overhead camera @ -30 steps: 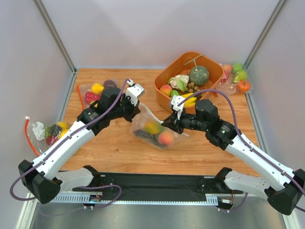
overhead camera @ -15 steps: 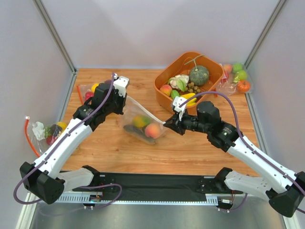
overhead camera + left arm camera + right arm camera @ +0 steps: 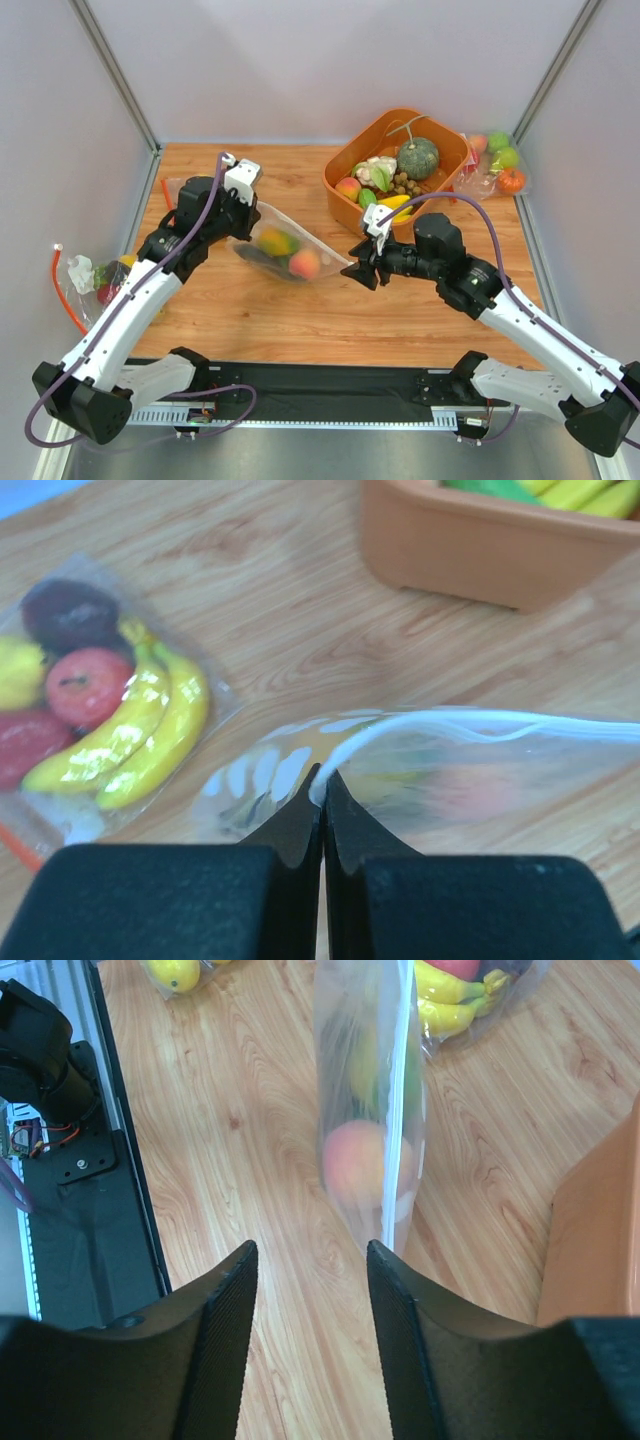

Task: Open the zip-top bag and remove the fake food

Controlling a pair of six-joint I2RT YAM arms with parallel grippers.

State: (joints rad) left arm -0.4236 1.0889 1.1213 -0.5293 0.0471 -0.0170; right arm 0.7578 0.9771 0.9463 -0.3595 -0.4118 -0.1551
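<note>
The zip-top bag (image 3: 318,258), clear with white dots, hangs from my left gripper above the table's middle. Inside it are the mango (image 3: 275,242), the peach (image 3: 305,264) and a dark green vegetable (image 3: 258,256). My left gripper (image 3: 241,218) is shut on the bag's left end; in the left wrist view the fingers (image 3: 322,786) pinch its white strip (image 3: 470,720). My right gripper (image 3: 358,272) is open and empty at the bag's right tip. In the right wrist view the bag (image 3: 395,1080) with the peach (image 3: 358,1165) hangs just ahead of the open right gripper (image 3: 311,1256), and the right finger's tip is close to its corner.
An orange tray (image 3: 331,181) with a pumpkin (image 3: 418,157), bananas and other fake food stands at the back right. Plain bags of fruit lie at the back left (image 3: 105,715), far left (image 3: 100,276) and back right (image 3: 497,160). A black rail (image 3: 70,1140) runs along the near edge.
My right gripper has let go of the bag and opened. My left gripper has moved left and back, pulling the bag with the food left with it.
</note>
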